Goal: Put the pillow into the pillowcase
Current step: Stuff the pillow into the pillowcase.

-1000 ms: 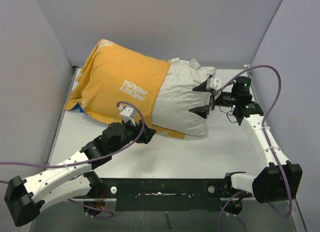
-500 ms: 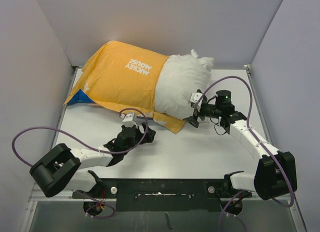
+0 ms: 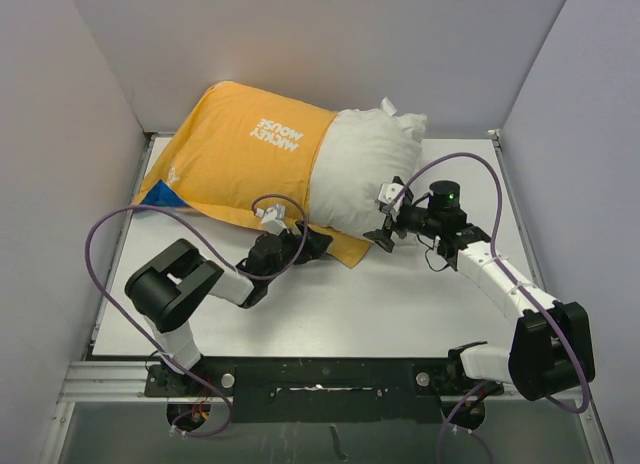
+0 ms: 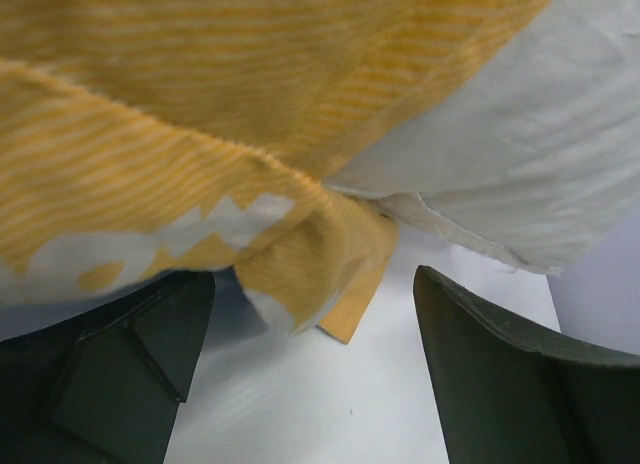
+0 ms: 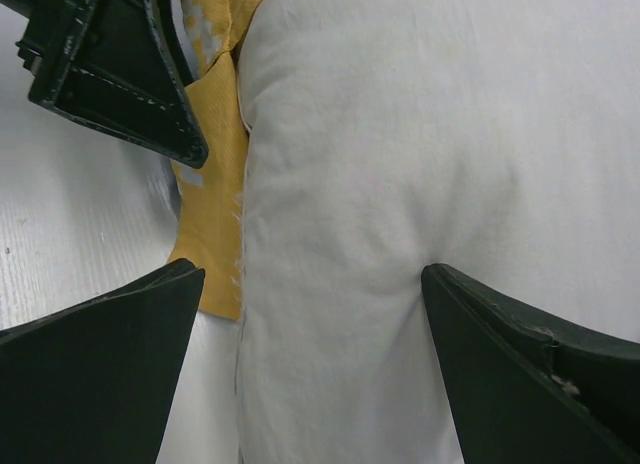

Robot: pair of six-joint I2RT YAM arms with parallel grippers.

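The left gripper [image 3: 315, 244] stands wide open at the near hem of the mustard-yellow fabric pillowcase [image 3: 235, 159] with white lettering. A yellow flap hangs between its jaws, not pinched. The right gripper [image 3: 385, 219] is also wide open, against the plump white rectangular pillow [image 3: 360, 169]. The pillow sits about halfway inside the case, its bare end toward 3 o'clock on the white table [image 3: 400, 304].
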